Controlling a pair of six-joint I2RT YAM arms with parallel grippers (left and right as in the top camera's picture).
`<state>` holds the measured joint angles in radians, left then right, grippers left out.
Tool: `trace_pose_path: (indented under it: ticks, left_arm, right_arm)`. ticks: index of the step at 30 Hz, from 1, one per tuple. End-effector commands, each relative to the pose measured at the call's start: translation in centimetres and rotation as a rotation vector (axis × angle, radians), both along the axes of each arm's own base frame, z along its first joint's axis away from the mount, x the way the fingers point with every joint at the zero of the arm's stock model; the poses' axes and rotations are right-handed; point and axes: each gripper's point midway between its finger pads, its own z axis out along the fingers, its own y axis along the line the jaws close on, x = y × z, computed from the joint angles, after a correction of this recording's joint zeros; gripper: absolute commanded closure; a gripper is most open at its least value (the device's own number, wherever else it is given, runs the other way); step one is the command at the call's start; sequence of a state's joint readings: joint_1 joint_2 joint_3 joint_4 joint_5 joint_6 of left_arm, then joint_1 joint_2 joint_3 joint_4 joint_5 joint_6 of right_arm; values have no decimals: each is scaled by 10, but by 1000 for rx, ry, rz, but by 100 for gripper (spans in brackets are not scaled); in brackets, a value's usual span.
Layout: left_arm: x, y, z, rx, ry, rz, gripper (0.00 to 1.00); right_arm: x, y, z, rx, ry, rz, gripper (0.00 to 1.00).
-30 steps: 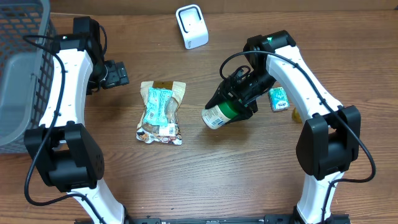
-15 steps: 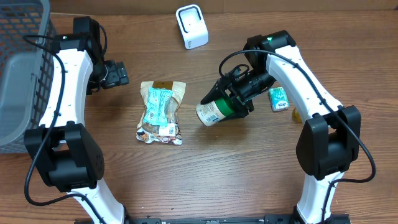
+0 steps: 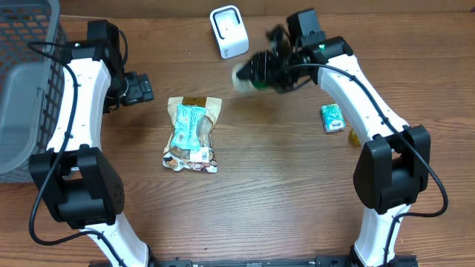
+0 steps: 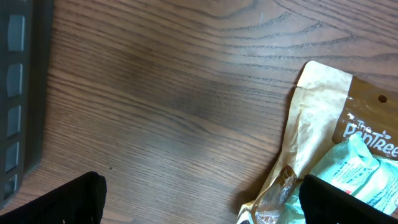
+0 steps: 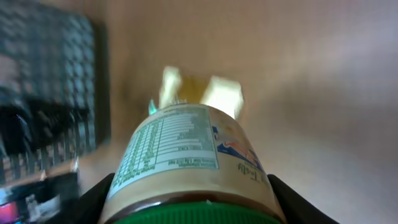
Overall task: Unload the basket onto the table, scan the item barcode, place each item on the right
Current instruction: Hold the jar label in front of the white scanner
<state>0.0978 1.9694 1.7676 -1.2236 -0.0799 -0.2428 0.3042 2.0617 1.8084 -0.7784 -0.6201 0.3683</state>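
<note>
Green-lidded pale jar with a printed label (image 3: pixel 249 73) is clamped near its lid end in the right pincer (image 3: pixel 272 67), whose jaws stand half-spread around it. The jar's long axis runs straight out from the pincer, base foremost. The white box-shaped scanner (image 3: pixel 228 31) lies just ahead of that base and a little to one side, not touching. The left pincer (image 3: pixel 139 87) gapes wide and empty, well apart, so the right arm is plainly nearer.
</note>
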Motion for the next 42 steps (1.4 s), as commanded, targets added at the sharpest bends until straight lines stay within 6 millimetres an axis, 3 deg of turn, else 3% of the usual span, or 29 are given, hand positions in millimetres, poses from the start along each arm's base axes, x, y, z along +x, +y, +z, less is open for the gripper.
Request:
trace_pose_path:
  ticks: [1, 4, 8, 15, 26, 36, 42]
  left_arm:
    - [4, -2, 8, 9, -25, -17, 1]
    - [4, -2, 8, 9, -25, -17, 0]
    - [4, -2, 8, 9, -25, -17, 1]
    - [4, -2, 8, 9, -25, -17, 1]
    - [4, -2, 8, 9, -25, -17, 0]
    - [4, -2, 8, 9, -25, -17, 1]
    - [4, -2, 8, 9, -25, -17, 1]
  right_arm:
    - [42, -3, 59, 57, -277, -47, 96]
    - [75, -9, 81, 11, -457, -144, 96]
    - [106, -17, 95, -99, -623, -304, 96]
    - [133, 9, 101, -128, -859, -312, 96]
    - [175, 26, 49, -61, -1018, -364, 96]
    - [190, 23, -11, -78, -1037, -415, 96]
    - [192, 24, -24, -65, -1056, -421, 96]
